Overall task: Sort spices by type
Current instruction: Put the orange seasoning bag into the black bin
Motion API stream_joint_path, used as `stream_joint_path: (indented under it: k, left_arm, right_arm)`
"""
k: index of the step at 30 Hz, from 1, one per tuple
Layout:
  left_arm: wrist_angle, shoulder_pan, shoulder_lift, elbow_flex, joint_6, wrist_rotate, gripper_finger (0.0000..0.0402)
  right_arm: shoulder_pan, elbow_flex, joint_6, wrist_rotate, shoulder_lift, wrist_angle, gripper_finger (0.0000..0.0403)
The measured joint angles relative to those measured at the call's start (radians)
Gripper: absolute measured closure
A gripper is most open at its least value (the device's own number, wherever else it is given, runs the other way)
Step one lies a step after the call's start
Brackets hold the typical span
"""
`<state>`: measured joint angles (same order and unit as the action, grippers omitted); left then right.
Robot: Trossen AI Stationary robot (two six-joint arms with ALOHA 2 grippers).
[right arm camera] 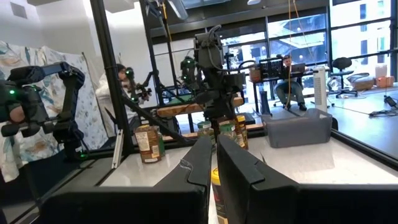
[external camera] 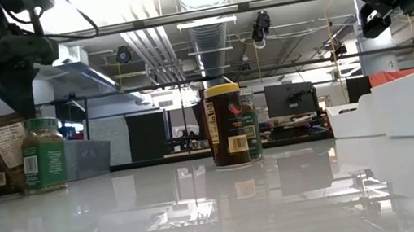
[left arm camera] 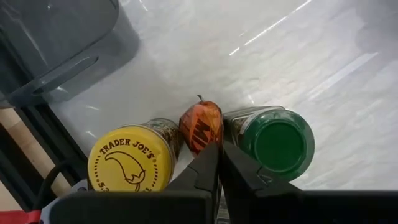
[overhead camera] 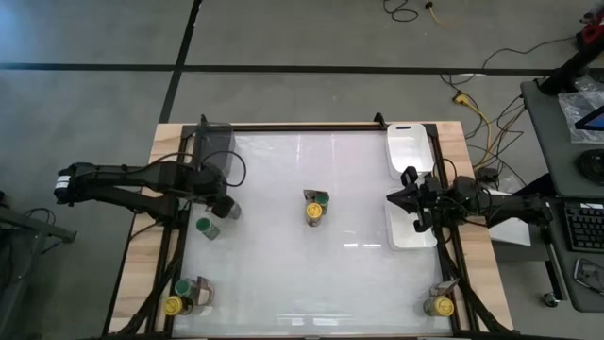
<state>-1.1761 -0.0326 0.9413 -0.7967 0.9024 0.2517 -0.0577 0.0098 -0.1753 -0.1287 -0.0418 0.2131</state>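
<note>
Looking from the front edge of the table back, we've got jars scattered in little clusters: a yellow-lidded jar [overhead camera: 173, 305] next to a green-lidded one [overhead camera: 183, 288] at the front left corner, and another yellow-lidded jar [overhead camera: 431, 306] at the front right corner. A bit further in, the left gripper [overhead camera: 225, 209] hangs over the left side of the table, right by a lone green-lidded jar [overhead camera: 204, 227], and as far as we can tell its fingers are pressed together with nothing between them. The left wrist view looks down on a yellow Trader Joe's lid [left arm camera: 129, 164], a small orange packet [left arm camera: 201, 126] and a green lid [left arm camera: 277, 141] all crowded together, so our worry is that coming down there with closed fingers could knock a jar over or shove the packet around; those jars look top-heavy and the table looks slick. Mid-table sits a yellow-and-green pair [overhead camera: 315, 207] touching each other, which would be awkward to grab singly. Over on the right, the right gripper [overhead camera: 412, 200] waits above the near white tray [overhead camera: 413, 236], fingers also looking closed and empty. Farthest back are the second white tray [overhead camera: 408, 147] and a grey bin [overhead camera: 213, 144] at the rear left.
</note>
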Motion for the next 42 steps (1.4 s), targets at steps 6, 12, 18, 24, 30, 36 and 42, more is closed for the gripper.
stream_joint_path:
  k: [6,12,18,24,30,36,42]
  left_arm:
    - [0.036,0.0,0.004,0.002,-0.001,0.029,0.0402]
    - [0.093,-0.001,0.044,0.023,-0.004,0.053,0.0402]
    - [0.158,-0.017,0.096,0.026,-0.056,0.055,0.0401]
    - [0.193,-0.059,0.129,0.026,-0.117,0.054,0.0401]
    - [0.268,-0.108,0.15,0.026,-0.176,0.044,0.0401]
    - [0.346,-0.129,0.161,0.024,-0.213,0.026,0.0401]
    - [0.396,-0.141,0.183,0.011,-0.24,0.009,0.0401]
  right_arm:
    - [0.0,0.0,0.0,0.0,0.0,0.0,0.0385]
    - [0.0,0.0,0.0,0.0,0.0,0.0,0.0385]
    - [0.0,0.0,0.0,0.0,0.0,0.0,0.0385]
    - [0.0,0.0,0.0,0.0,0.0,0.0,0.0385]
    - [0.0,0.0,0.0,0.0,0.0,0.0,0.0385]
    - [-0.002,0.0,-0.023,0.088,0.0,0.001,0.0385]
    - [-0.002,0.0,-0.032,0.193,0.0,0.001,0.0385]
